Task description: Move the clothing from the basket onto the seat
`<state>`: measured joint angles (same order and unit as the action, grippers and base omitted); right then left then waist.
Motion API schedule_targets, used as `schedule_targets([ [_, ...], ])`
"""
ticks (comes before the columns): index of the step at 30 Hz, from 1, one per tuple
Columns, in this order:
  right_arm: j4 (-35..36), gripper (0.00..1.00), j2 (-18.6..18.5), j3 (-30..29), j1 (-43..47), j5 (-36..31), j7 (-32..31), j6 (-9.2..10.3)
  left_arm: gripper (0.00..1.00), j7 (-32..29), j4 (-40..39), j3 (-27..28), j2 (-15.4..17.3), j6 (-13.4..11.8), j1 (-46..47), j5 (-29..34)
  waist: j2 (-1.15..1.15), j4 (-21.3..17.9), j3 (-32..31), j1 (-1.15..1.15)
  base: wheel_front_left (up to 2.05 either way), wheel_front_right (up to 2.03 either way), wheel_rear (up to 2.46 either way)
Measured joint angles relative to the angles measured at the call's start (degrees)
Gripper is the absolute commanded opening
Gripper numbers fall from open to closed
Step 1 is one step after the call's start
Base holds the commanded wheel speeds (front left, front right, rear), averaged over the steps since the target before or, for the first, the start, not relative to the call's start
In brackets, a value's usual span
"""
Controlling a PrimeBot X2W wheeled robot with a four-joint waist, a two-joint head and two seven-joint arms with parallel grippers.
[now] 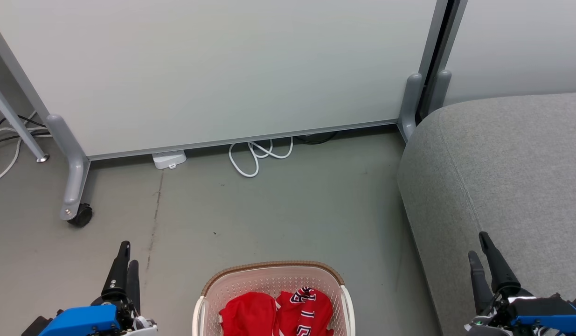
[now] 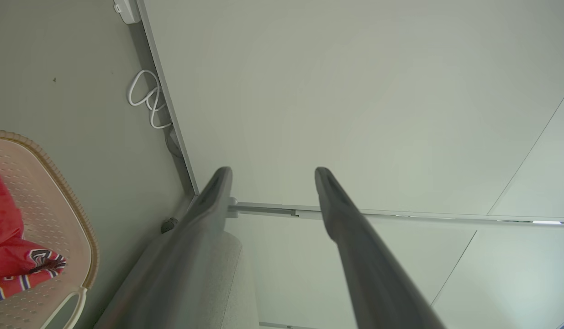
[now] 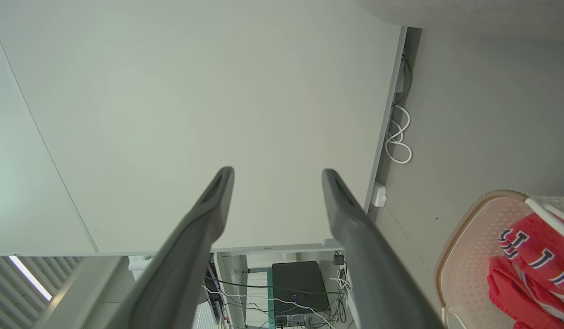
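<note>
The clothing [image 1: 276, 312], two red garments, one lettered, lies inside the basket [image 1: 269, 267] on the floor [image 1: 292, 210]; the seat [image 1: 502, 163] stands right of the basket, apart from it; the left gripper [image 1: 129, 254] hovers left of the basket, the right gripper [image 1: 477, 245] to its right, over the seat's edge; both pairs of fingers [image 2: 355, 256] are spread apart, gripping nothing.

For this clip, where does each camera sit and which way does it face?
Head view: on the head, facing forward-down at basket, seat; left claw, right claw at lower corners.
Left wrist view: on that wrist, facing the partition past its open fingers.
Right wrist view: same, own open fingers.
All share the basket with clothing.
</note>
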<state>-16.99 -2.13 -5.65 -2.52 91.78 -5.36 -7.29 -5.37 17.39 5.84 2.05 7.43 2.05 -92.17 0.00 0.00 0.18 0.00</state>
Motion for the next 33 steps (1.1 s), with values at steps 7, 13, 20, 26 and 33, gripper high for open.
schedule_targets([
  [7,1.0,1.0,0.0,0.8,0.0,-3.1,2.0,-0.01,1.0,2.0,-0.4,-1.4,0.0,0.0,0.0,2.8,0.0,0.0,0.0,0.0,0.0,0.0,0.0],
  [13,1.7,1.0,0.0,1.2,0.1,-8.7,3.5,-0.01,1.0,3.5,-0.8,-2.4,0.0,-0.4,0.0,8.4,0.0,0.1,0.0,0.0,0.0,0.0,0.0],
  [20,2.6,1.0,0.0,1.2,0.2,-17.5,5.1,-0.01,1.0,5.1,-1.6,-3.5,0.1,-0.4,0.0,15.8,0.0,0.3,0.0,0.0,0.0,0.0,0.0],
  [26,3.2,1.0,0.0,1.3,0.4,-25.5,6.5,-0.01,1.0,6.5,-1.9,-4.8,0.1,-0.4,0.0,23.1,0.0,0.5,0.0,0.0,0.0,0.0,0.0],
  [33,3.8,1.0,0.0,1.7,0.5,-33.8,8.0,-0.01,1.0,8.0,-2.0,-5.9,0.3,-0.4,0.0,31.6,0.0,0.7,0.0,0.0,0.0,0.0,0.0],
])
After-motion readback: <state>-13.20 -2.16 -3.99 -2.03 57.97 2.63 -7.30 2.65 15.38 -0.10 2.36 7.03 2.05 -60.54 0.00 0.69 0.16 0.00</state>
